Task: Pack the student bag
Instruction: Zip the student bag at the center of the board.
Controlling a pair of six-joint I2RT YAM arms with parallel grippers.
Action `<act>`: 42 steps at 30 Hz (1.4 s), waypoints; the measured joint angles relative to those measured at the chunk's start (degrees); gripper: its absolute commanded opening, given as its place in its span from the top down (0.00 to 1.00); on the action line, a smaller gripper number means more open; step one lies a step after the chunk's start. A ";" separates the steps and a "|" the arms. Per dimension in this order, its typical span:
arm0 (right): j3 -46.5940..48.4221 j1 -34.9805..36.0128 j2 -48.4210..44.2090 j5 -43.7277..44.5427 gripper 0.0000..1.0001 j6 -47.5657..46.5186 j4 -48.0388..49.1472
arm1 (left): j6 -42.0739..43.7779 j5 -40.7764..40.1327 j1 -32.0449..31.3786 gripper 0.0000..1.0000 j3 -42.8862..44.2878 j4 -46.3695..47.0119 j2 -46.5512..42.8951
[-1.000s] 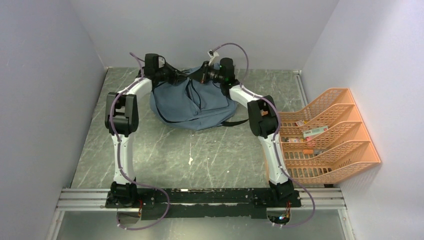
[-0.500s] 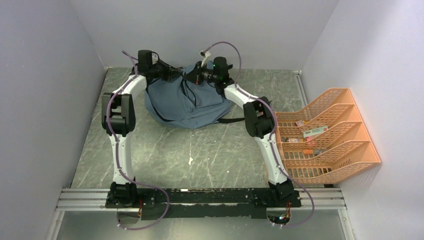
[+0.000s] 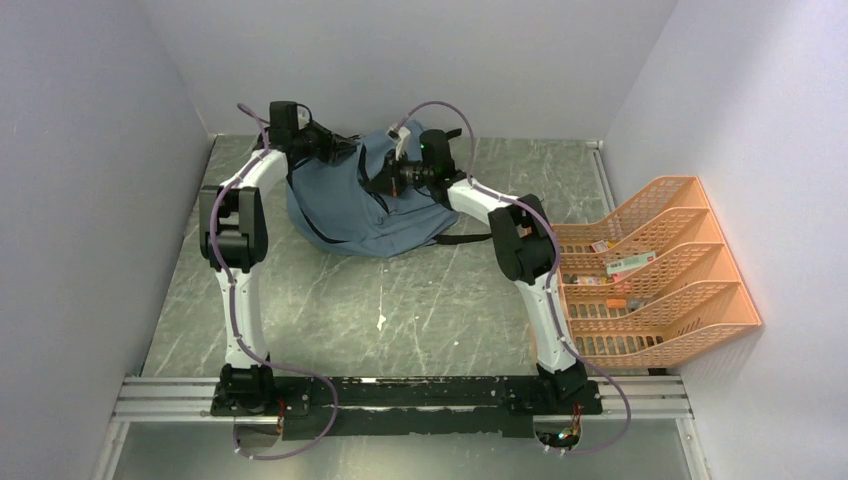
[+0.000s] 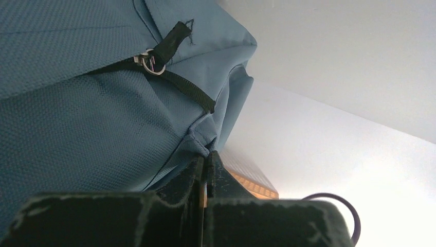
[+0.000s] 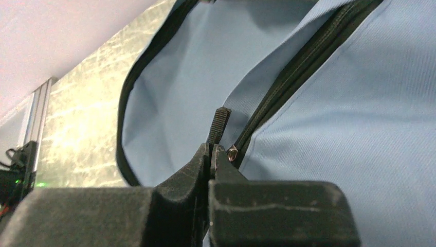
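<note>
- Top external: fixed high behind the arm bases, looking down across the whole table (image 3: 420,300).
- Left wrist: close against the student bag (image 4: 77,128).
- Right wrist: equally close; the bag appears in all three views.

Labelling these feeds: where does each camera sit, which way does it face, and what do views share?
Top external: above and behind the bases, looking down on both arms, student bag, orange tray rack.
Left wrist: on the left arm, facing along the left gripper pinching bag fabric.
Right wrist: on the right arm, facing along the right gripper shut on the zipper pull.
Shared: all show the bag.
</note>
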 measured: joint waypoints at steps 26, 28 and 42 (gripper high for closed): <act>-31.85 0.96 -19.23 8.26 1.00 -1.64 5.99 | 3.67 0.74 1.57 0.93 4.28 -3.93 4.59; -31.93 0.98 -19.23 8.28 1.00 -1.66 6.23 | 4.17 1.11 1.64 0.80 4.28 -3.61 4.59; -35.85 1.57 -29.99 15.08 0.61 0.68 0.94 | 21.62 -6.78 6.05 0.09 3.45 -5.68 -6.32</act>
